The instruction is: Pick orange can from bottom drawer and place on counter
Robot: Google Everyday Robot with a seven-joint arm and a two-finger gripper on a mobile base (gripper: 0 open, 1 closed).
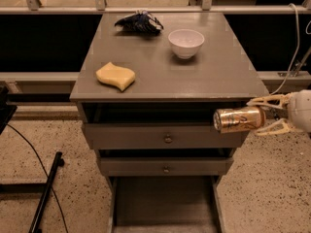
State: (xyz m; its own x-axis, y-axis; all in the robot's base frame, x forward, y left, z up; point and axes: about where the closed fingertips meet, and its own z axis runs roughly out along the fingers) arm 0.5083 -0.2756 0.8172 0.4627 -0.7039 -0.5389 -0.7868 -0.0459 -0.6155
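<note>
Orange can [238, 120] hung sideways, clamped in claw [254, 116], just below front right corner of desk [209, 76]; bottom drawer [165, 203] stood open.

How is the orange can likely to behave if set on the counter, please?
The gripper, right of the drawers, holds the orange can lying sideways, so released that way on the flat counter it would probably roll. Its shiny metal may be slippery, and likely dents if squeezed.

The gripper [254, 117], clasping the orange can [238, 120], is hanging just below the counter's [218, 76] front right corner. The bowl [186, 42], sponge [115, 75] and dark bundle [139, 22] are occupying the counter's rear and left, and bare surface is showing at its front right.
</note>
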